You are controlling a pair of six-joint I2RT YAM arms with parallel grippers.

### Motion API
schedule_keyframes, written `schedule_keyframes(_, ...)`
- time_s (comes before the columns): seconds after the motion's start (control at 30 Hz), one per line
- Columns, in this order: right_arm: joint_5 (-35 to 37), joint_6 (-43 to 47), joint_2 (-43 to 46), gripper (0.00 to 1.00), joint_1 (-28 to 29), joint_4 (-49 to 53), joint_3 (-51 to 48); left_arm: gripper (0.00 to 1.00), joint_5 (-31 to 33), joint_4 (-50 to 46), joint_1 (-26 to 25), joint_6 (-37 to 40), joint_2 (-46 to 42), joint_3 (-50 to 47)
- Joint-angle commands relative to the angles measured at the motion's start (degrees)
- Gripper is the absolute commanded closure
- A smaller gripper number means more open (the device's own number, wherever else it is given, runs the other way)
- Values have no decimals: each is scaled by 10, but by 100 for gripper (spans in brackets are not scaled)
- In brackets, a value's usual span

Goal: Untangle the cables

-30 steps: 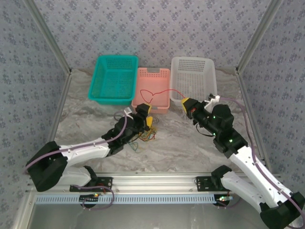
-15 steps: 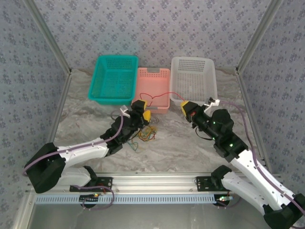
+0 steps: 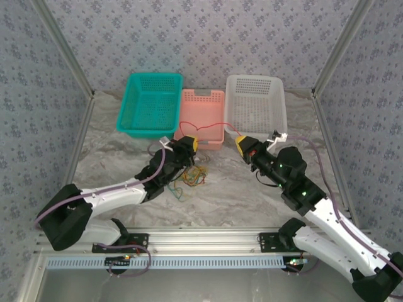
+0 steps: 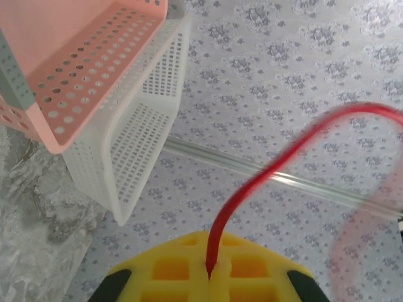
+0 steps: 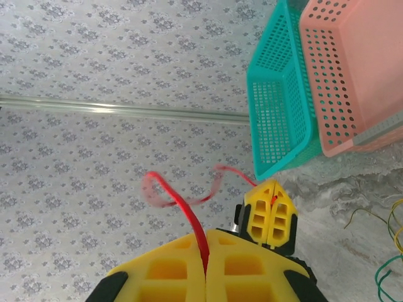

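A red cable (image 3: 204, 128) runs slack between my two grippers, arching over the front rim of the pink basket (image 3: 203, 100). My left gripper (image 3: 191, 145) is shut on one end of it; in the left wrist view the red cable (image 4: 264, 179) rises from between the closed yellow fingers (image 4: 170, 270). My right gripper (image 3: 240, 143) is shut on the other end, and the red cable (image 5: 189, 217) loops from it toward the left gripper (image 5: 272, 200). The remaining yellow, green and dark brown cables (image 3: 192, 177) lie tangled on the table just below the left gripper.
A teal basket (image 3: 150, 104), the pink basket and a white basket (image 3: 255, 100) stand in a row at the back. The teal basket (image 5: 280, 94) hangs close behind the left gripper in the right wrist view. Patterned walls close in the left, right and rear.
My right gripper has moved slightly toward the near edge. The red cable has gone slacker and its arch has shifted. The left gripper edged slightly toward the back.
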State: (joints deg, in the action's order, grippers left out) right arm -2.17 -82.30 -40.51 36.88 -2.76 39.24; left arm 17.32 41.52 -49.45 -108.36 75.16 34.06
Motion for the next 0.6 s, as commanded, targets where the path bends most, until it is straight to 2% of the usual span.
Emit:
schedule_keyframes(0.0, 17, 49, 14, 100, -18, 49, 39, 100, -23, -43, 6, 49, -17, 26)
schedule_keyframes(0.07, -21, 115, -4, 100, -67, 120, 102, 100, -63, -146, 11, 121, -39, 50)
schedule_keyframes(0.13, -80, 198, -38, 100, -133, 182, 175, 100, -88, -278, 13, 229, -54, 87)
schedule_keyframes(0.23, -160, 357, -114, 100, -208, 306, 321, 100, -88, -468, 4, 403, -52, 147)
schedule_keyframes(0.3, -165, 454, -163, 100, -226, 409, 408, 100, -60, -560, -9, 486, -43, 167)
schedule_keyframes(0.37, -150, 530, -196, 100, -239, 467, 461, 100, -12, -637, -27, 561, -28, 184)
schedule_keyframes(0.5, -124, 604, -225, 100, -265, 496, 515, 100, 60, -711, -66, 670, 19, 205)
schedule_keyframes(0.57, -110, 646, -248, 100, -270, 519, 550, 100, 100, -750, -101, 721, 61, 235)
